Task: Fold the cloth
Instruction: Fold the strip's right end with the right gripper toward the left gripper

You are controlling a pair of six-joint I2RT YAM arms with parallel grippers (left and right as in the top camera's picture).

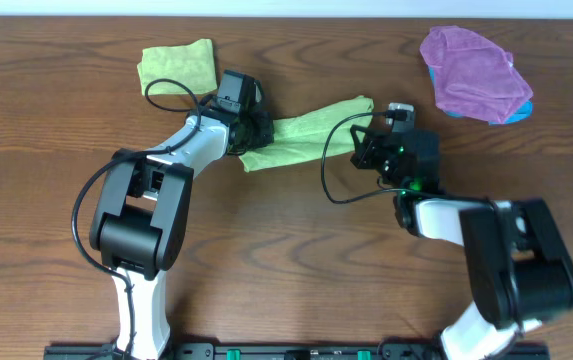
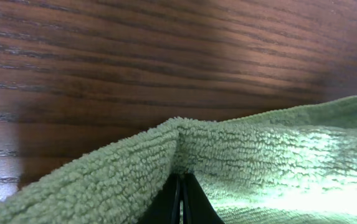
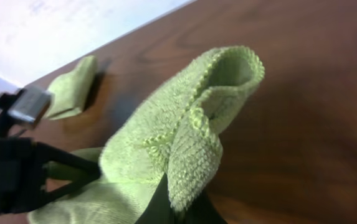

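1. Mid-table, the cloth (image 1: 311, 130) stretches in a band from left to right between both grippers.
2. Left gripper (image 1: 255, 132) is clamped on its left end.
3. Right gripper (image 1: 363, 138) pinches its right end, where a fold stands up.
4. Far left lies a paler green cloth (image 1: 178, 68); far right, a purple cloth (image 1: 474, 72).

The left gripper (image 1: 255, 134) was pinched tight on the cloth (image 1: 306, 128), which bunched up right over its fingertips. The right gripper (image 1: 362, 145) was squeezed tight too, with cloth sticking up from between its fingers. The left arm (image 1: 191, 140) and the right arm (image 1: 446, 215) both bent inward, grippers well apart
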